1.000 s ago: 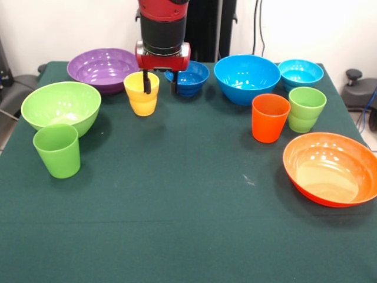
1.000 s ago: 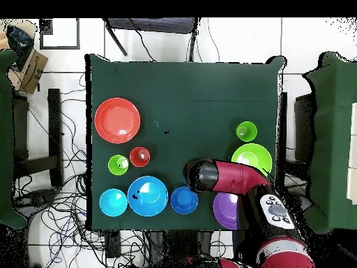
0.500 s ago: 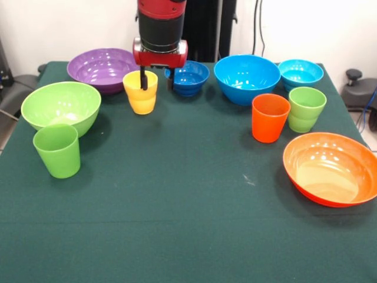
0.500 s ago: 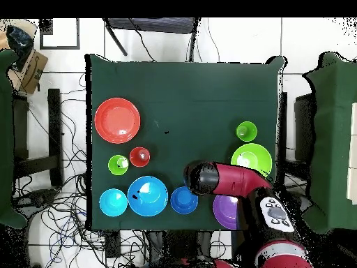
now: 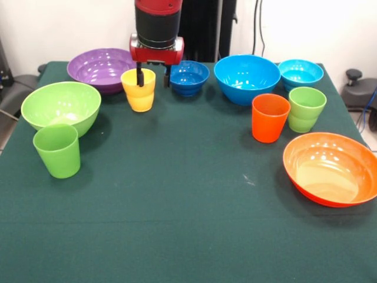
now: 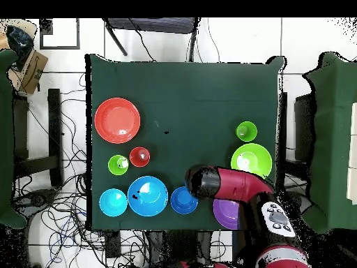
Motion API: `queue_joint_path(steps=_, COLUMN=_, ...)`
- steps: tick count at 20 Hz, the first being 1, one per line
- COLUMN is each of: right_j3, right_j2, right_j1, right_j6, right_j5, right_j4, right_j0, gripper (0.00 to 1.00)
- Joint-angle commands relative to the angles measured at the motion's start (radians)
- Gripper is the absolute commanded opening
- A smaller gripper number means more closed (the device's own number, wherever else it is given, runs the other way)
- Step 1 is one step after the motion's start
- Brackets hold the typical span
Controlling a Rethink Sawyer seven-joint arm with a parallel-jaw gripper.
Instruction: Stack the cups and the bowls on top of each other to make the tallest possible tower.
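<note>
In front of the yellow cup, the parted pincer (image 5: pixel 152 76) grips nothing yet.

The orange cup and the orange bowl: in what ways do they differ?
The orange cup is tall and narrow, while the orange bowl is wide and shallow. The cup stands farther back, beside a light green cup; the bowl sits apart from them, by the table's edge. Both are glossy orange, upright and empty.
</note>
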Motion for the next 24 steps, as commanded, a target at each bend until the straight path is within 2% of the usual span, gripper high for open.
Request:
queue_joint_path(steps=1, right_j3=0.067, right_j2=0.033, right_j1=0.012, right_j6=0.157, right_j5=-0.081, right_j4=-0.007, right_j0=0.025, gripper=1.00)
queue_joint_path(steps=10, right_j3=0.068, right_j2=0.022, right_j1=0.012, right_j6=0.166, right_j5=-0.089, right_j4=0.006, right_j0=0.041, gripper=1.00)
queue_joint_path(steps=18, right_j3=0.102, right_j2=0.001, right_j1=-0.023, right_j6=0.185, right_j5=-0.082, right_j4=0.013, right_j0=0.055, gripper=1.00)
queue_joint_path(steps=24, right_j3=0.094, right_j2=-0.007, right_j1=0.003, right_j6=0.193, right_j5=-0.108, right_j4=0.017, right_j0=0.058, gripper=1.00)
